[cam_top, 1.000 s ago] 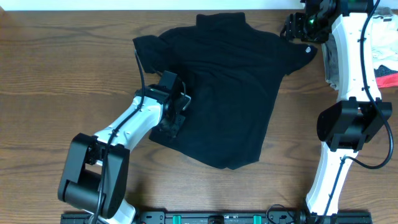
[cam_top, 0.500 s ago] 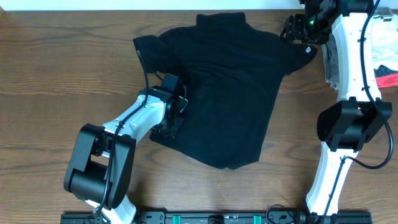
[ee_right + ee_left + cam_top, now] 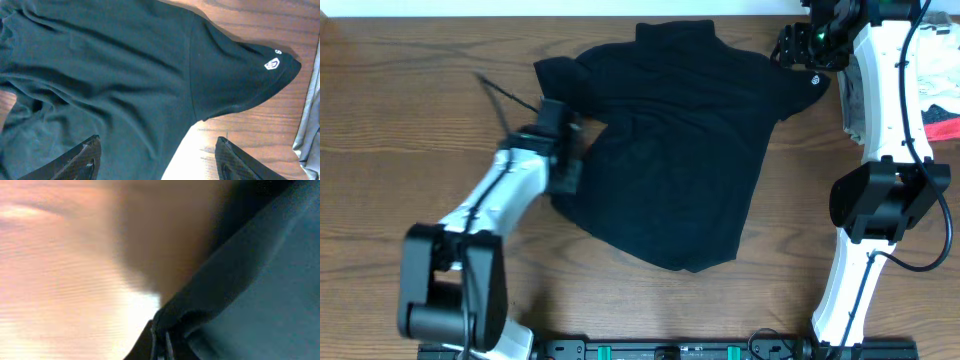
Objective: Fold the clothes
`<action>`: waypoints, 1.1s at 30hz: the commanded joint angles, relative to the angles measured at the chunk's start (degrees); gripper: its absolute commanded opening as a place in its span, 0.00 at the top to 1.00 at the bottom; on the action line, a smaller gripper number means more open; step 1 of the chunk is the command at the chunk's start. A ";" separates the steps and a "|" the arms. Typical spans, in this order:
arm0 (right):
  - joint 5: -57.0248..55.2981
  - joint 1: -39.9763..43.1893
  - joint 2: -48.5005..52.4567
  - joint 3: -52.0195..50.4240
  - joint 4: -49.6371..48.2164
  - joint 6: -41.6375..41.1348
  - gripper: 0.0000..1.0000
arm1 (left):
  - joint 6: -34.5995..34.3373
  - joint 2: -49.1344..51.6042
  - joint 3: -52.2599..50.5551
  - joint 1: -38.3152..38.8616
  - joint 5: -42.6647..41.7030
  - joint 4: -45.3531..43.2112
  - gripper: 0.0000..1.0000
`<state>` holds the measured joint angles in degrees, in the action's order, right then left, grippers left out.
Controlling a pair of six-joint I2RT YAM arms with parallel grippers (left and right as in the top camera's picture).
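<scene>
We judge the first fold in hand: the left gripper (image 3: 564,168) pinches the side edge of the black shirt (image 3: 690,130) spread mid-table, the right gripper (image 3: 156,142) hangs wide open and empty above its sleeve (image 3: 245,75), and the next move calls for pulling that edge outward to the left.

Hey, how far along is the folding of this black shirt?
Nothing looks folded yet: the black shirt lies spread out on the table. In hand: the left gripper is at the shirt's edge, where fabric bunches, grip unclear. The right gripper hovers open over the sleeve. All folds remain.
</scene>
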<state>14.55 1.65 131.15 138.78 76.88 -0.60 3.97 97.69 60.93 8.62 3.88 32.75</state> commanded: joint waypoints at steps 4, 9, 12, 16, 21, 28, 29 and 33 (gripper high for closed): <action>-0.17 -0.61 0.22 0.17 0.15 0.90 0.29 | -2.16 0.61 1.57 -9.49 3.21 -9.44 0.94; -0.17 -0.61 0.22 0.17 0.52 0.90 0.29 | -2.16 2.82 1.55 -14.60 3.19 -16.04 0.94; -0.17 -0.61 0.22 0.17 0.52 0.90 0.29 | -2.14 4.37 1.55 -17.55 3.23 -19.56 0.94; -0.17 -0.61 0.22 0.17 0.52 0.90 0.29 | -2.19 6.84 1.55 -21.66 3.21 -26.03 0.94; -0.17 -0.83 0.22 0.17 0.50 0.90 0.29 | -5.33 9.51 1.55 -26.03 3.19 -37.35 0.94; -0.20 -1.70 0.22 0.17 0.48 0.92 0.28 | -8.83 9.62 1.60 -28.22 -3.26 -44.94 0.02; -0.20 -1.73 0.22 0.17 0.50 0.92 0.28 | -8.85 9.27 1.62 -28.20 -5.09 -43.89 0.02; -0.22 -1.73 0.22 0.17 0.70 0.92 0.29 | -12.48 6.86 1.62 -28.15 -15.26 -33.90 0.02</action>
<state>14.52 0.43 131.15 138.78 77.32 -0.58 -4.95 107.13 61.91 -19.70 -2.57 -4.80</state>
